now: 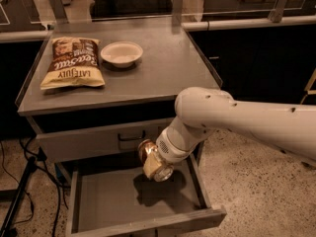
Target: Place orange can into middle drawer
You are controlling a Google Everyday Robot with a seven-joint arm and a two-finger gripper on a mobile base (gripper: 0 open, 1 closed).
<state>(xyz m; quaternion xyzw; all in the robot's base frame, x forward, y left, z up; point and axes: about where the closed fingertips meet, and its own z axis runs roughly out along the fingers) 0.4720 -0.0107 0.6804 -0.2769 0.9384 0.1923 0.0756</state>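
Observation:
The orange can (147,151), shiny gold and brown with silver ends, hangs tilted at the end of my white arm. My gripper (159,166) is shut on the can and a tan finger shows across its front. The can is in the air just above the back middle of the middle drawer (106,201). That drawer is pulled out, wide and grey, with a bare flat floor and low side walls. The can casts a shadow on the floor right under it.
The shut drawer above shows a dark handle (131,138). A chip bag (72,63) and a white bowl (121,53) lie on the cabinet top (168,68). Cables and a stand (19,186) are at the left. My arm (256,120) reaches in from the right.

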